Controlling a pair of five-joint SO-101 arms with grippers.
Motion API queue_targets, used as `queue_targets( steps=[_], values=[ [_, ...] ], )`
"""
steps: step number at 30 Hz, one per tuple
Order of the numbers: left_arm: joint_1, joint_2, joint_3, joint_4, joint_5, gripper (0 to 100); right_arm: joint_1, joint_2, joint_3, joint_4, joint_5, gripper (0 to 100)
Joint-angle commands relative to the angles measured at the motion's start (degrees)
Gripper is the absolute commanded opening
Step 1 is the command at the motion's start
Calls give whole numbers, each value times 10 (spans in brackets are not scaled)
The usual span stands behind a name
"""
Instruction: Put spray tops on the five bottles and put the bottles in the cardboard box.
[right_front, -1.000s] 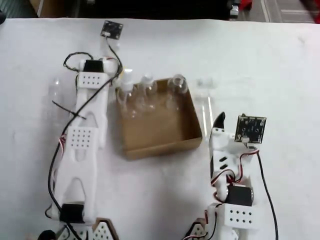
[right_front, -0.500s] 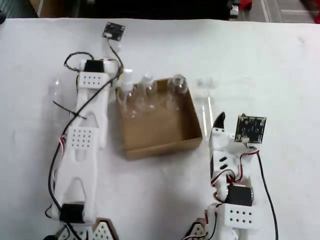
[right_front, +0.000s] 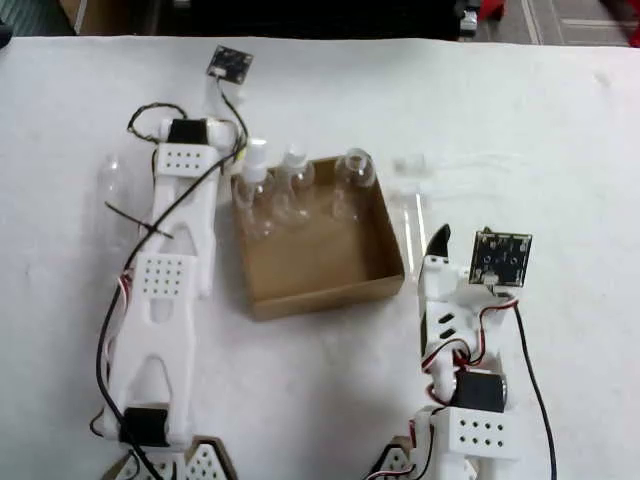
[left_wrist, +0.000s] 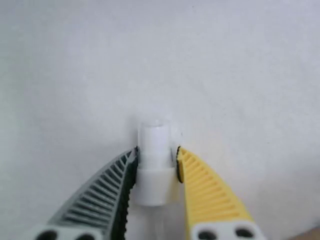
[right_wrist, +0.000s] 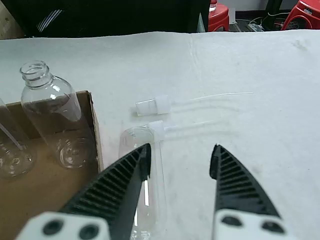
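My left gripper (left_wrist: 156, 160) is shut on a white spray top (left_wrist: 154, 170). In the high view that top (right_front: 257, 150) sits on a clear bottle (right_front: 253, 185) standing at the far left corner of the cardboard box (right_front: 330, 285). Beside it in the box stand a second topped bottle (right_front: 293, 180) and an open-necked bottle (right_front: 352, 178) (right_wrist: 52, 115). My right gripper (right_wrist: 180, 155) (right_front: 436, 250) stands open, low over the table right of the box. Just beyond it lies a bottle (right_wrist: 142, 175) with a loose spray top (right_wrist: 156, 127) by its base. Another loose spray top (right_wrist: 150, 106) lies farther off.
Another clear bottle (right_front: 113, 180) lies on the white table on the far side of the left arm (right_front: 175, 250) from the box. Dark floor and red stools (right_wrist: 305, 12) lie past the table's far edge. The cloth right of the right arm is bare.
The left wrist has shifted slightly, and the topped bottle it holds has moved a little with it. The right arm has kept still.
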Motion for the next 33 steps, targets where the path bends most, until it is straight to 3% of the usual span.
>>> queue_targets(
  steps=[1,5,12,28,33],
  values=[
    [-1,-22,-32,57,-8,50,3,-7,-4,-12,6,173],
    [-7,-26,-88,133,-9,50,3,-7,-4,-12,6,173],
    [-15,-127,-73,265,-9,50,3,-7,-4,-11,6,173],
    [-142,-228,-63,269,-4,49,3,-7,-4,-11,6,173],
    [-142,-396,104,269,-5,49,3,-7,-4,-12,6,173]
  ],
)
